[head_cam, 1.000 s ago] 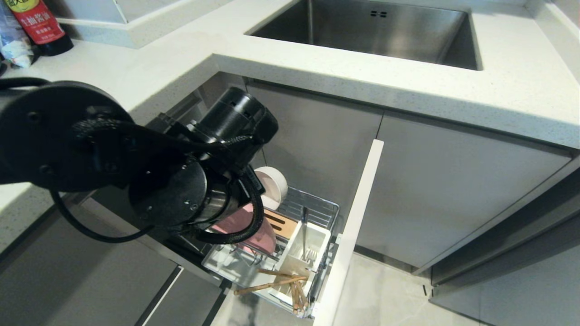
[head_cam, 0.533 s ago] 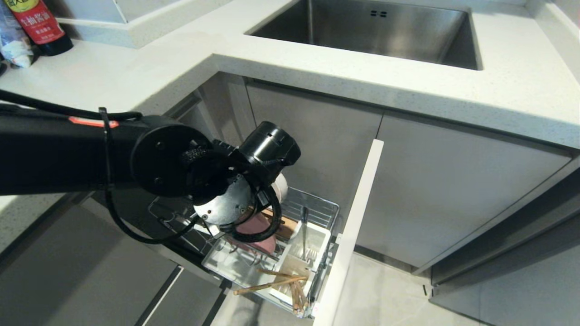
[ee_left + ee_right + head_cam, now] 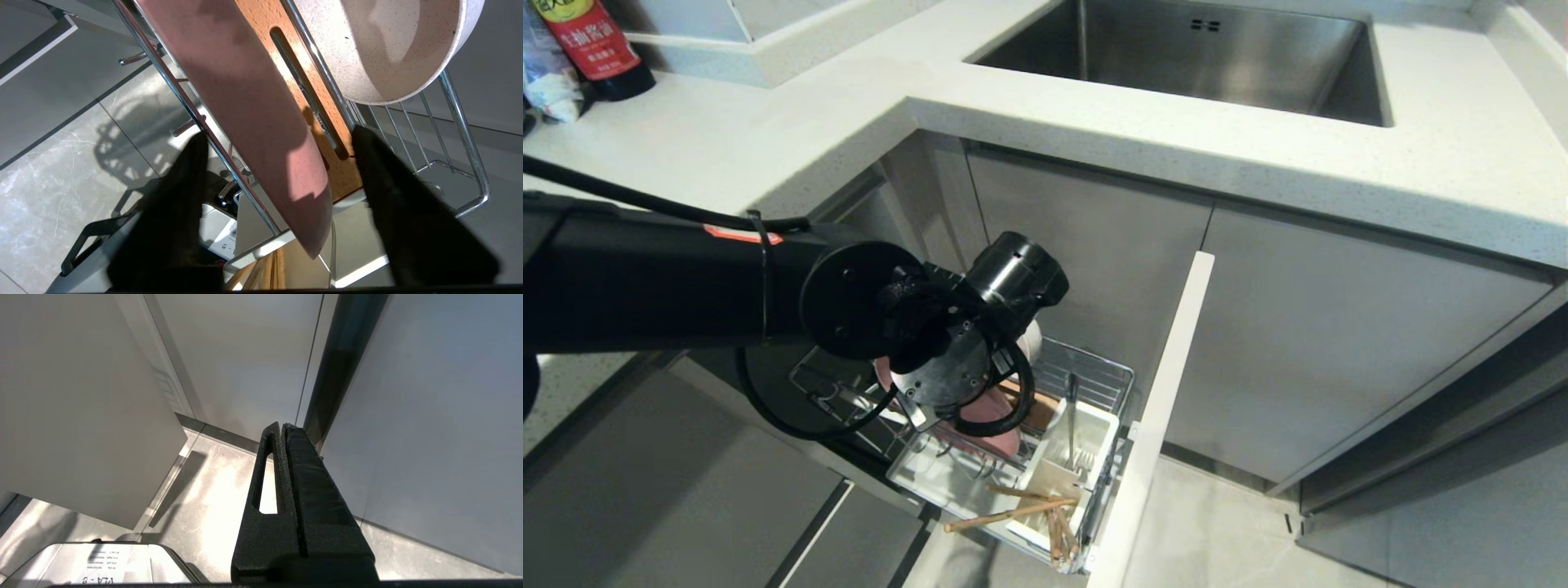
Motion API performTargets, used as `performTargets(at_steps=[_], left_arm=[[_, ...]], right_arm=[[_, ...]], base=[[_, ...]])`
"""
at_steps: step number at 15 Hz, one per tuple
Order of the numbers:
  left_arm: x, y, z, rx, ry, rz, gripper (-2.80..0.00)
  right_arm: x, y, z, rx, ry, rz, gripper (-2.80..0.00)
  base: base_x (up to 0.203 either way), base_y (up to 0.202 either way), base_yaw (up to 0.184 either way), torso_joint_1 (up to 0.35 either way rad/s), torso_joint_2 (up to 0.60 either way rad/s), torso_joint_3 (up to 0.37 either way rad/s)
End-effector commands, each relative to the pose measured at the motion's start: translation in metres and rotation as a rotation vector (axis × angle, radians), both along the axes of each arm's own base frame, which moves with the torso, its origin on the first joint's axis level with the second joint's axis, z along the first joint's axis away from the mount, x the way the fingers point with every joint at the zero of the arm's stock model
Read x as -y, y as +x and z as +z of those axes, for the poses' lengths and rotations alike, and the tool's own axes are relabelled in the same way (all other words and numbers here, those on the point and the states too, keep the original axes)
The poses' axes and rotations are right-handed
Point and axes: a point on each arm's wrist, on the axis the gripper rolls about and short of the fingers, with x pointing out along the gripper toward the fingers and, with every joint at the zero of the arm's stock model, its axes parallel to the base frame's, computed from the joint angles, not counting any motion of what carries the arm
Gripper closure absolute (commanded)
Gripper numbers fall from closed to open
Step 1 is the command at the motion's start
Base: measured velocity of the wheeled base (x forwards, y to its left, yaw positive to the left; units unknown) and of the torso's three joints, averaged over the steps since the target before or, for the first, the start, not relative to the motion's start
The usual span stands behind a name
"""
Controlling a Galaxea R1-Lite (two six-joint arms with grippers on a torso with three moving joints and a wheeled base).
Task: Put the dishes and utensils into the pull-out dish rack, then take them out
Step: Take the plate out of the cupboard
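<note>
While reaching down below the counter (image 3: 1094, 139) from the left, hangs left gripper (image 3: 278, 131) over the pulled-out rack (image 3: 1094, 371), behind the wrist in the head view. Seen from the left wrist: jaws apart, one black finger (image 3: 179, 192) to each side of the plate (image 3: 245, 102), a gap showing between each finger and the pink rim, nothing clamped. Plate on edge in the rack, tilted, leaning by a chrome wire on one side and just beside the wooden strip (image 3: 253, 16) on the other. Bowl (image 3: 388, 49) also on edge in the rack, past the strip, its speckled hollow turned toward the plate, rim against a wire. From the head: only slivers of plate (image 3: 996, 408) and bowl (image 3: 1031, 343) showing past the arm. Nearer the cabinet front (image 3: 1160, 408), white caddy (image 3: 1086, 441); fork (image 3: 1072, 408) standing upright in its rear compartment, chopsticks (image 3: 1013, 514) tilted at its near end, tips poking out beyond the rack's edge. Sink (image 3: 1217, 49) up in the counter, well apart from all of it. Right gripper (image 3: 282, 426) parked low, pointing at the floor (image 3: 204, 490) by the cabinet doors, jaws pressed together on nothing.
</note>
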Motion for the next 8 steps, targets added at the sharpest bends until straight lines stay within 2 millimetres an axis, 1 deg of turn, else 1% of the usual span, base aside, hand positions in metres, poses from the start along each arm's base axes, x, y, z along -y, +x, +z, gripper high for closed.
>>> performTargets(at_steps=[1,8], left_arm=[[-0.0007,-0.0015,0.0023,0.007,-0.005,0.005,0.0],[0.0016,-0.0073,0.0065,0.016,-0.012,-0.012,0.0]], right_arm=[[0.0,0.0,0.0,0.0,0.0,0.0,0.0],[0.0,0.0,0.0,0.0,0.0,0.0,0.0]], base=[[0.0,0.0,0.0,0.0,0.0,0.0],[0.0,0.0,0.0,0.0,0.0,0.0]])
